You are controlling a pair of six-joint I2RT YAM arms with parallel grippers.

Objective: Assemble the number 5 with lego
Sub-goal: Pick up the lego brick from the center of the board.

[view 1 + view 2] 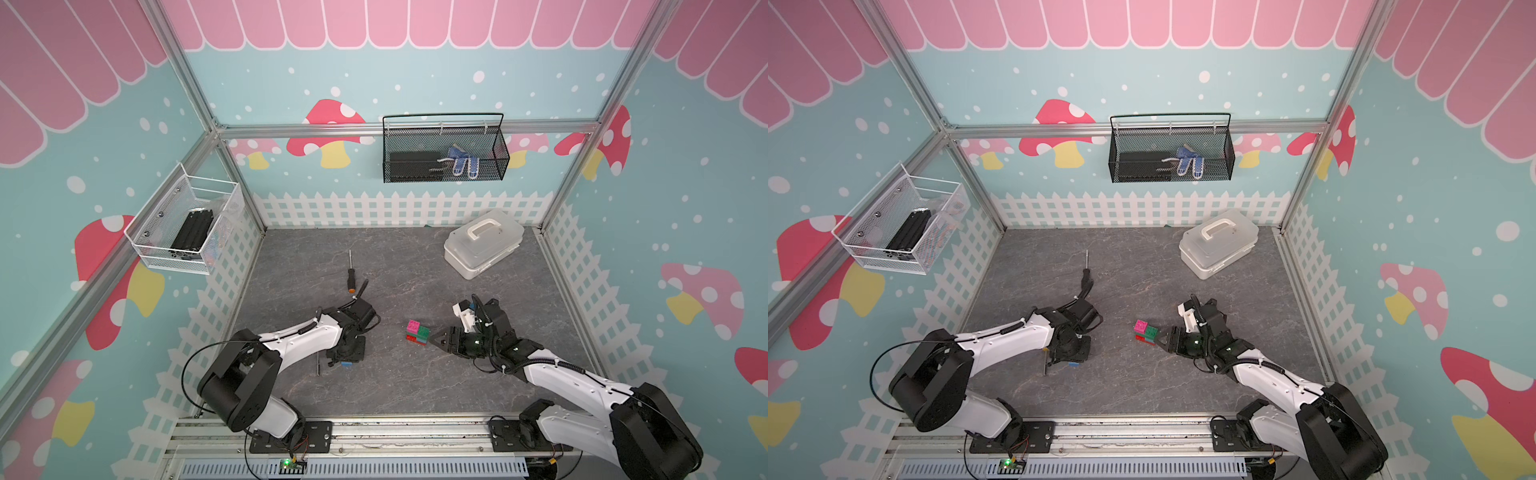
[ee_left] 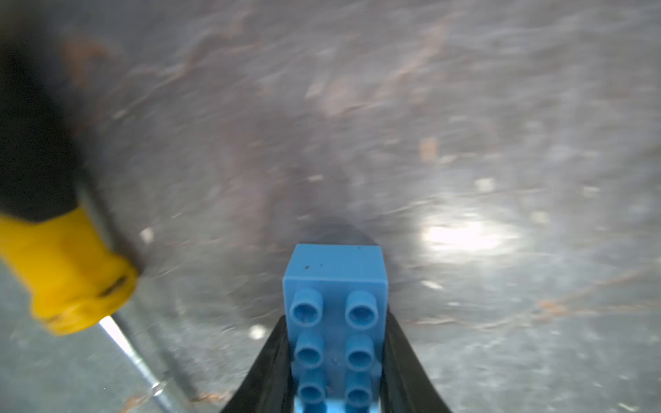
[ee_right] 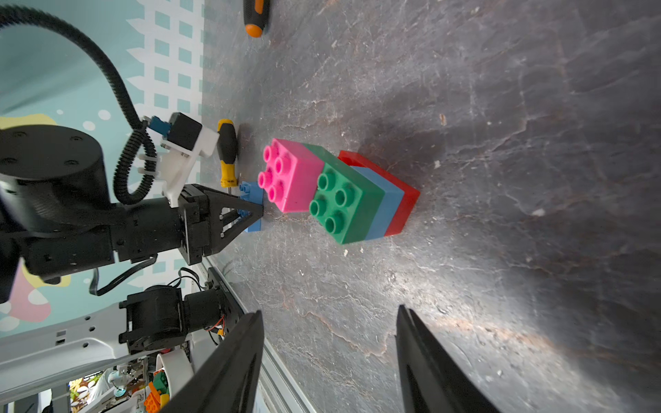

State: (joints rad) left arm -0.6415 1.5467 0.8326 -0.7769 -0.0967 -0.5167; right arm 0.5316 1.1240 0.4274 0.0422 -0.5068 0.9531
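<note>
Left gripper (image 2: 336, 320) is clamped on the long blue brick (image 2: 334, 271), down by the table (image 2: 465, 107). To its right, apart from it, the unfinished number 5 (image 1: 417, 332) stands upright: red brick (image 3: 407, 203) at the bottom, then short blue brick (image 3: 388, 205), green brick (image 3: 343, 203) and pink brick (image 3: 289, 175) on top. Right gripper (image 3: 329, 311) sits just beside this stack, jaws apart and empty. A yellow-and-black screwdriver (image 2: 71, 279) lies near the clamped brick.

Orange-capped screwdriver (image 1: 352, 274) flat on grey tabletop (image 1: 415, 386); white lidded box (image 1: 482, 243) near back; black mesh basket (image 1: 411, 143) on rear wall.
</note>
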